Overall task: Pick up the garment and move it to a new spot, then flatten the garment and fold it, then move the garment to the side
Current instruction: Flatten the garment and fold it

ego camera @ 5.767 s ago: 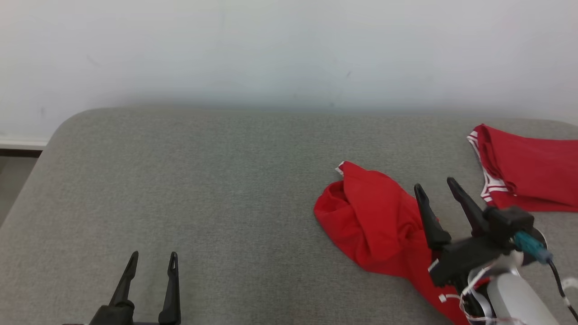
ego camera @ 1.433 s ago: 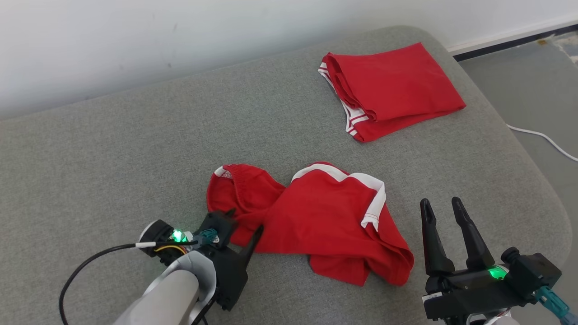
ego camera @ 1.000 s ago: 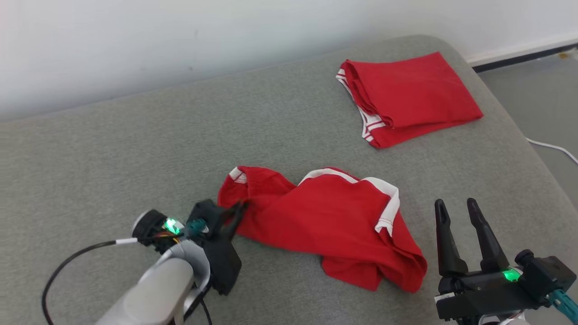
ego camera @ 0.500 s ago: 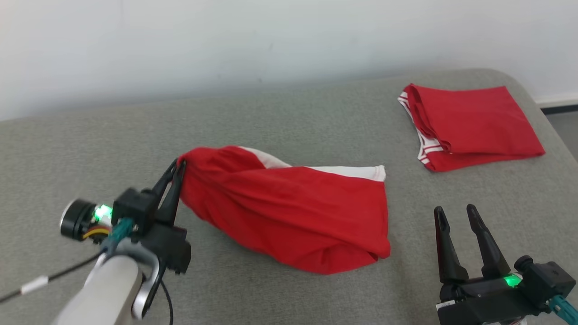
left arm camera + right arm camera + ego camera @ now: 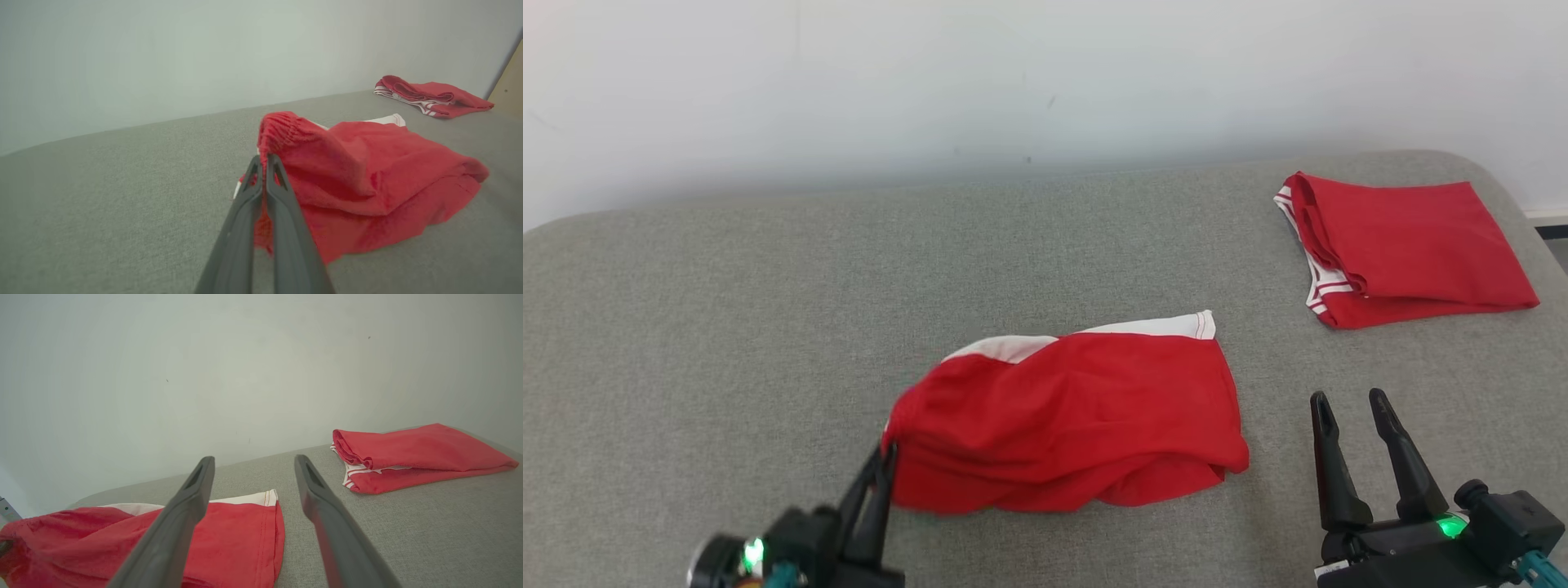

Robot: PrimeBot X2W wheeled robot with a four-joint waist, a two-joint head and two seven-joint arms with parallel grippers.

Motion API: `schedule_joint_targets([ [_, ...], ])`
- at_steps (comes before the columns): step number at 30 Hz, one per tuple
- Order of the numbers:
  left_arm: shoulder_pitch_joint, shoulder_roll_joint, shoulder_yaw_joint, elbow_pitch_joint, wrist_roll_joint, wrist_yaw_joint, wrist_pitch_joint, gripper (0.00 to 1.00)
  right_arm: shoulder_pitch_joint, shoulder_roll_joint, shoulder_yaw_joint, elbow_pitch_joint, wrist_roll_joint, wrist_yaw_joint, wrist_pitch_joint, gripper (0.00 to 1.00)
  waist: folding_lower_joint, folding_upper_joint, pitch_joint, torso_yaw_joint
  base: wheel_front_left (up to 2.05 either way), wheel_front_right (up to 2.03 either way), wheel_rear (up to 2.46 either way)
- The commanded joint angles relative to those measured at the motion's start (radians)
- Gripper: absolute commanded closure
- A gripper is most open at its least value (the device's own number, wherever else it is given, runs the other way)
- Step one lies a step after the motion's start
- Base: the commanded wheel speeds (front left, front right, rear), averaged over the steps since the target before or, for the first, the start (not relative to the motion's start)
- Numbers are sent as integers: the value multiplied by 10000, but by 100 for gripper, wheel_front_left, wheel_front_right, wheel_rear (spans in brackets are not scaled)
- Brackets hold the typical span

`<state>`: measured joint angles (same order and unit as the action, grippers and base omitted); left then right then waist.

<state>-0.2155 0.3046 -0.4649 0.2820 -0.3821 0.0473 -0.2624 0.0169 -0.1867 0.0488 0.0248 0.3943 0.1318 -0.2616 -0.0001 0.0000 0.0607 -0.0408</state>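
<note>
Left gripper [image 5: 887, 452] base — seemingly cropped.

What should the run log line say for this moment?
left gripper: shut on crumpled red-and-white cloth garment | right gripper: open, empty | folded red garment: far right on grey cushion

left gripper [image 5: 885, 457]: pinching garment [image 5: 1070, 416] at left corner | right gripper [image 5: 1348, 400]: fingers [image 5: 1330, 465] apart, beside garment | folded garment [image 5: 1409, 245]: far right

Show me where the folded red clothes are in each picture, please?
Head view: the folded red garment sits upper right, near the grey cushion's far corner.
Left wrist view: the folded red garment is upper right, small.
Right wrist view: the folded red garment is middle right, bigger.
Shared landmark: the rumpled red garment with a white band, lower left of it in every view.
</note>
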Motion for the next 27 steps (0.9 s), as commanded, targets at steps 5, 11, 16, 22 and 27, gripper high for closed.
schedule_joint_targets([
  [5, 1119, -562, 152, 261, 406, -508, -31, 100, 285, 126, -99, 36, 61, -27, -45, 0, 1, 0, 10, 75, 0, 0, 0],
  [11, 1659, -1149, 238, 800, 767, -964, -31, 100, 402, 226, -133, 75, 45, -27, -45, 0, 1, 0, -12, 211, 0, 0, 0],
  [16, 1932, -1360, 388, 1560, 981, -1177, -30, 100, 396, 254, -89, 123, 70, -27, -45, 0, 1, 0, -30, 283, 0, 0, 0],
  [22, 1982, -1490, 815, 1983, 1160, -1289, -32, 20, 491, 277, -123, 193, 116, -27, -45, 0, 1, 0, -97, 390, 0, 0, 0],
  [27, 2028, -1594, 998, 1479, 1346, -1431, -32, 0, 536, 304, -147, 232, 98, -27, -45, 0, 1, 0, -154, 454, 0, 0, 0],
])
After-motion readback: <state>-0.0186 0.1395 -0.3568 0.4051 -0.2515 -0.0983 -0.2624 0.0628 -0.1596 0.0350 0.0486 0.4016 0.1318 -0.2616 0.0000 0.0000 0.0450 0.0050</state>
